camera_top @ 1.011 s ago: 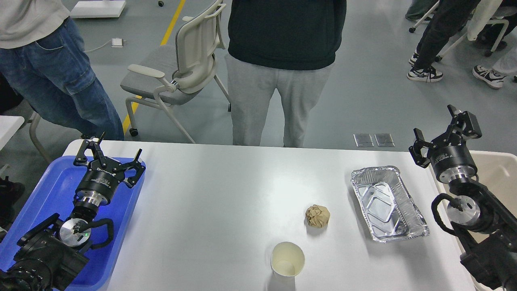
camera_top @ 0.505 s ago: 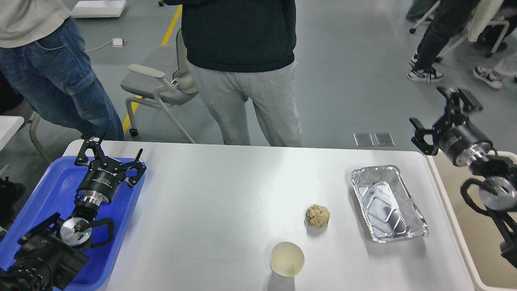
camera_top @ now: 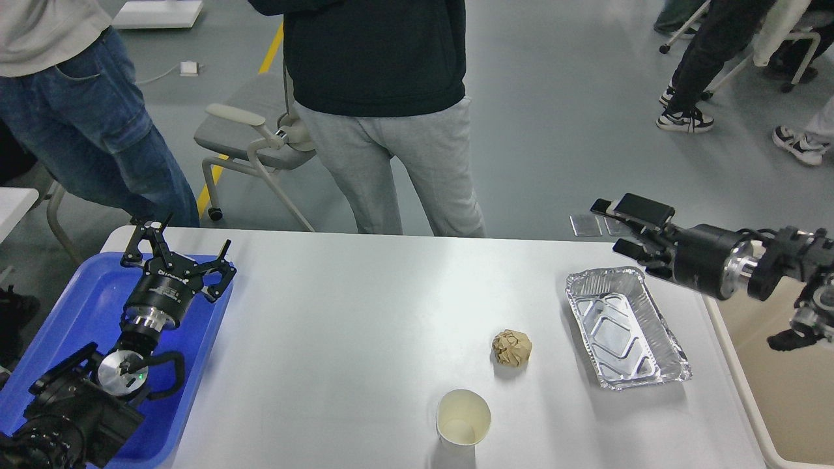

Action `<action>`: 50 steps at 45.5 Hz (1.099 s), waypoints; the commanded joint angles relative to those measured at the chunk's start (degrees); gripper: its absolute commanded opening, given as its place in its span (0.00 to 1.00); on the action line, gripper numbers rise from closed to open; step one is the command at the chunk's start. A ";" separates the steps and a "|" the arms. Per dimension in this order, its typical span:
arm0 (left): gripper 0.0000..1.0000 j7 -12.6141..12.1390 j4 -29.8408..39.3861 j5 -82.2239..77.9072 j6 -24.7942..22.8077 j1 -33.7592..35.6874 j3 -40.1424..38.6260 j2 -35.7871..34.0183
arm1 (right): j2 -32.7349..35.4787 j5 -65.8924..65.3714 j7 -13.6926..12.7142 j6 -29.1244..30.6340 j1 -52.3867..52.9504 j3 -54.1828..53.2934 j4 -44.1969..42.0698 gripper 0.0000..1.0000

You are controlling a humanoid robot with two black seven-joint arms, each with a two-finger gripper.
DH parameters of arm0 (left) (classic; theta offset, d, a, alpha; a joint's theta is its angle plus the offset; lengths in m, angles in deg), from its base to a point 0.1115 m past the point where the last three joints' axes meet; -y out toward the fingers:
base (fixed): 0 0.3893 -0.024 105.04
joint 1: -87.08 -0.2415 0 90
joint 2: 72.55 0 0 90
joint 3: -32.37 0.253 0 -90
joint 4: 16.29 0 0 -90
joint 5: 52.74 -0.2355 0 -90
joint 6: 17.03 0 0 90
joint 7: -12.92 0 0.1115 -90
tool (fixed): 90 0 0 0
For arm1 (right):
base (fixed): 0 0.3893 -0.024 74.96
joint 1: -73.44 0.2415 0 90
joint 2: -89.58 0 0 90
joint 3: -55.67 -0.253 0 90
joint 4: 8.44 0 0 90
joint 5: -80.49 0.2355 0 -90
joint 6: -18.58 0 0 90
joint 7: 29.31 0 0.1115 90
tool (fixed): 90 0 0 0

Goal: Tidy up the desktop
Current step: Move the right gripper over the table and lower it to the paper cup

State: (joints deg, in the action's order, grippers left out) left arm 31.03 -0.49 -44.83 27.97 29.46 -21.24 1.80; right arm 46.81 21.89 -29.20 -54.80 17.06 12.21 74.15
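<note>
counter [camera_top: 339,339]: white top filling the lower view, carrying three loose things. foil tray [camera_top: 625,329] is lying at right, nothing in it. paper cup [camera_top: 463,417] is standing upright near the front edge, mouth up, nothing in it. paper ball [camera_top: 512,346] is sitting between cup and foil tray, touching neither. blue tray [camera_top: 52,339] is resting at the left edge; left end effector [camera_top: 177,257] is hanging over it, fingers spread wide, gripping nothing. beige bin [camera_top: 775,384] is standing beside the right edge. right end effector [camera_top: 631,228] is reaching in sideways above the foil tray's far end, fingers parted, holding nothing. chair [camera_top: 260,124] and people are standing beyond the far edge.
</note>
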 commanded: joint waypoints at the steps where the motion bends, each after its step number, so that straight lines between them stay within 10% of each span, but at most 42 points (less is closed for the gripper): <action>1: 1.00 0.00 0.02 0.01 0.00 -0.04 0.00 0.00 | 1.47 -14.60 -0.55 6.76 10.66 16.36 4.33 1.00; 25: 1.00 0.00 0.02 0.01 0.00 -0.04 0.00 0.00 | -13.56 -14.61 -0.81 9.66 30.71 46.35 3.45 1.00; 50: 1.00 0.00 0.02 -0.08 0.00 -0.04 0.00 0.00 | -21.73 -14.78 -0.81 9.13 27.38 46.98 -2.70 0.87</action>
State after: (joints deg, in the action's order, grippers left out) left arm 31.03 -0.49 -44.83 27.97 29.44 -21.24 1.80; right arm 28.89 7.21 -29.94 -45.61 45.64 58.53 74.63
